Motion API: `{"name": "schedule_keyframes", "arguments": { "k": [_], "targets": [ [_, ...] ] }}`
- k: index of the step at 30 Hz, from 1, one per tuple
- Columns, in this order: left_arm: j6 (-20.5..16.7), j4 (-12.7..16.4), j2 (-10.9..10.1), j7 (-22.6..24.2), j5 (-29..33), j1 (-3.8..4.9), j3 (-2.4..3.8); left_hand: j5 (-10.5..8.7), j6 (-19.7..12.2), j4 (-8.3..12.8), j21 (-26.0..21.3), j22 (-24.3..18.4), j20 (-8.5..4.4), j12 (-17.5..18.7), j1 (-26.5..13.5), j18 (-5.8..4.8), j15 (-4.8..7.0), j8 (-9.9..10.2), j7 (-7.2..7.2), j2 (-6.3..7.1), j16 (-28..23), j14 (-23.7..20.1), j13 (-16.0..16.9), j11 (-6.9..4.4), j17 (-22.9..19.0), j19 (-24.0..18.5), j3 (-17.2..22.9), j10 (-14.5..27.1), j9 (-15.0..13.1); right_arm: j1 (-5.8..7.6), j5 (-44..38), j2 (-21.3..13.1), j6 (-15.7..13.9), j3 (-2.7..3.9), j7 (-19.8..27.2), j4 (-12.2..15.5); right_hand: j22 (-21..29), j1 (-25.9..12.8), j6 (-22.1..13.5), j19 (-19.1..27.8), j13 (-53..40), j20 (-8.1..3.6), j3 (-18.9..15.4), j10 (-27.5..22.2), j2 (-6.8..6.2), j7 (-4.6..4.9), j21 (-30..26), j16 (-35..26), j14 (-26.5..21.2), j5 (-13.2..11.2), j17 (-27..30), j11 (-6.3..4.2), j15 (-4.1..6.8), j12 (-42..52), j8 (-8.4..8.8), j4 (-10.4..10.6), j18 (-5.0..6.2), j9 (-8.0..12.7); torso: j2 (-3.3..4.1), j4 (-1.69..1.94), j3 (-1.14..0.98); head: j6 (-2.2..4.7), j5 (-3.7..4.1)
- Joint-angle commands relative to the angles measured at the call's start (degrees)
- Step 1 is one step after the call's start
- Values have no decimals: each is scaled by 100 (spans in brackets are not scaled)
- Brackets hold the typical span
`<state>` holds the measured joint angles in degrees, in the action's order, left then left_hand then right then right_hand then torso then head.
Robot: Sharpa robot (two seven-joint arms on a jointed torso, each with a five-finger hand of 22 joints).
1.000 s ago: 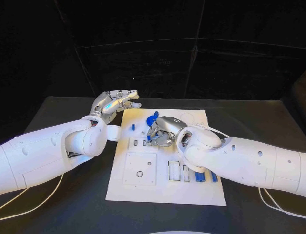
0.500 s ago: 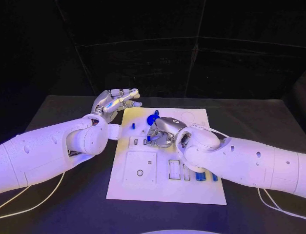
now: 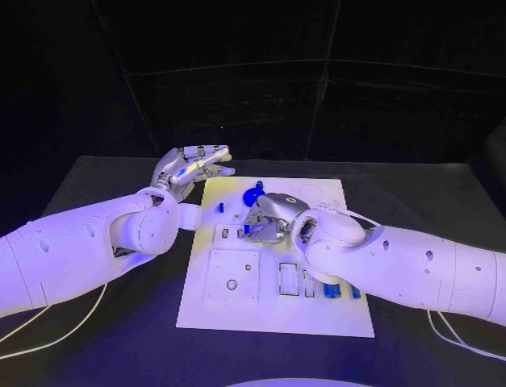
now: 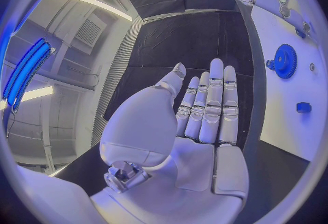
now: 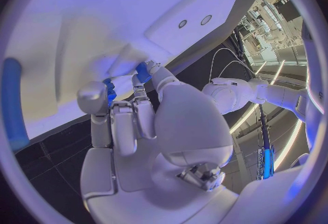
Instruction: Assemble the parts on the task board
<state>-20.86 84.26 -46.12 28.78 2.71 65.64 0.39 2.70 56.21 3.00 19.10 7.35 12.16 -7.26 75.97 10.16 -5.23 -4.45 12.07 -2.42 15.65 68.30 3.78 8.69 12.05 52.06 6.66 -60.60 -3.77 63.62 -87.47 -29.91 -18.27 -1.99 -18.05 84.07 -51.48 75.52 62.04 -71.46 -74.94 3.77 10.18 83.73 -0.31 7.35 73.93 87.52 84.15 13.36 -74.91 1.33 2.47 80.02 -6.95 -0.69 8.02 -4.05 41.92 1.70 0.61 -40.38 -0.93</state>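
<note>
The white task board (image 3: 273,310) lies in the middle of the table. My right hand (image 3: 271,219) is bent down over the board's far half, and its fingertips (image 5: 140,79) pinch a small blue part (image 5: 142,71) above the board (image 5: 103,11). A blue gear (image 3: 254,196) stands on the board just beyond that hand. My left hand (image 3: 190,170) hovers off the board's far left corner with its fingers (image 4: 208,109) straight and nothing in it. From the left wrist, the gear (image 4: 283,61) and a small blue block (image 4: 303,107) show on the board (image 4: 290,136).
Several blue parts (image 3: 331,291) stand in slots near the board's right edge, close under my right forearm. A long blue piece (image 5: 13,104) lies on the board beside the right hand. Dark table (image 3: 102,339) surrounds the board, with white cables (image 3: 457,339) at both near corners.
</note>
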Motion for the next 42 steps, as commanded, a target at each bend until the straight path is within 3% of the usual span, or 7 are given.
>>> {"name": "schedule_keyframes", "arguments": {
  "k": [1, 7, 22, 29, 35, 37, 42],
  "targets": [
    [78, 1, 4, 25, -33, 9, 4, 24, 18, 4, -21, -6, -7, 14, -66, 37, -6, 25, 0, -13, -24, 25, 2, 1, 7, 41, 28, -22, 0, -29, -52, -23, 310, -28, -62, 4, 17, -23, 96, 26, -401, -4, 35, -47, -90, -98, -29, -16, 451, 30, -843, 21, 1, -38, 49, 7, -93, 10, -3, 2, 2, -3, 2],
    [83, -3, 3, 22, -33, 9, 4, 24, 18, 4, -21, -6, -7, 14, -66, 37, -6, 25, 0, -13, -24, 25, 2, 1, 7, 41, 28, -22, 0, -29, -59, -32, 331, -28, -39, 17, 39, -209, 11, 35, -372, 28, -31, -74, -285, -55, -47, -19, 450, 240, -838, 61, -34, -71, 116, 66, -91, 15, 1, -1, 0, -6, 1],
    [92, -11, 2, 14, -33, 9, 4, 24, 18, 4, -21, -6, -7, 14, -66, 37, -6, 25, 0, -13, -24, 25, 2, 1, 7, 41, 28, -22, 0, -31, -66, -12, 233, -28, -59, 1, 65, -269, -67, 46, -333, 45, -47, -106, -341, -26, -63, -25, 448, 264, -828, 85, -53, -112, 167, 93, -86, 21, 0, 2, 1, -18, 5],
    [93, -13, 0, 9, -33, 9, 4, 24, 18, 4, -21, -6, -7, 14, -66, 37, -6, 25, 0, -13, -24, 25, 2, 1, 7, 41, 28, -22, 0, -32, -66, 2, 99, -28, -99, -1, 108, -360, -315, 66, -258, 84, -112, -168, -441, 44, -90, -27, 446, 155, -825, 148, -103, -188, 295, 140, -82, 38, 2, 2, 0, -21, 14],
    [84, -14, -3, -11, -33, 9, 4, 25, 36, 4, -38, -20, -4, 17, -87, 36, -10, 27, -6, -11, -63, 8, 3, -3, 17, 36, 29, -48, 0, -34, -66, -5, -161, -28, -109, 18, 155, -455, -826, 86, -28, 160, -323, -340, -571, 153, -119, -25, 446, 98, -832, 248, -189, -405, 341, 245, -77, 46, -3, 2, 1, -21, 14],
    [88, -14, -3, -14, -33, 9, 4, 25, 42, 6, -47, -26, -1, 18, -89, 35, -13, 27, -10, -12, -84, -9, 3, -5, 16, 28, 32, -57, -1, -45, -66, -33, -382, -28, -72, 56, 166, -416, -1040, 89, 29, 201, -430, -384, -609, 202, -126, -16, 450, 121, -854, 295, -230, -448, 326, 306, -74, 36, -2, 4, -1, -25, 11],
    [113, -21, -4, -30, -38, 8, 4, 25, 59, 10, -48, -29, -3, 17, -88, 39, -6, 23, -22, -19, -91, 7, 4, -13, 23, 37, 40, -75, -3, -67, -39, -122, -873, -28, 111, 178, 169, -332, -1179, 86, 76, 241, -648, -419, -686, 236, -126, -11, 450, 221, -864, 328, -263, -469, 283, 459, -70, 19, -3, 1, -6, -25, -2]
  ]
}}
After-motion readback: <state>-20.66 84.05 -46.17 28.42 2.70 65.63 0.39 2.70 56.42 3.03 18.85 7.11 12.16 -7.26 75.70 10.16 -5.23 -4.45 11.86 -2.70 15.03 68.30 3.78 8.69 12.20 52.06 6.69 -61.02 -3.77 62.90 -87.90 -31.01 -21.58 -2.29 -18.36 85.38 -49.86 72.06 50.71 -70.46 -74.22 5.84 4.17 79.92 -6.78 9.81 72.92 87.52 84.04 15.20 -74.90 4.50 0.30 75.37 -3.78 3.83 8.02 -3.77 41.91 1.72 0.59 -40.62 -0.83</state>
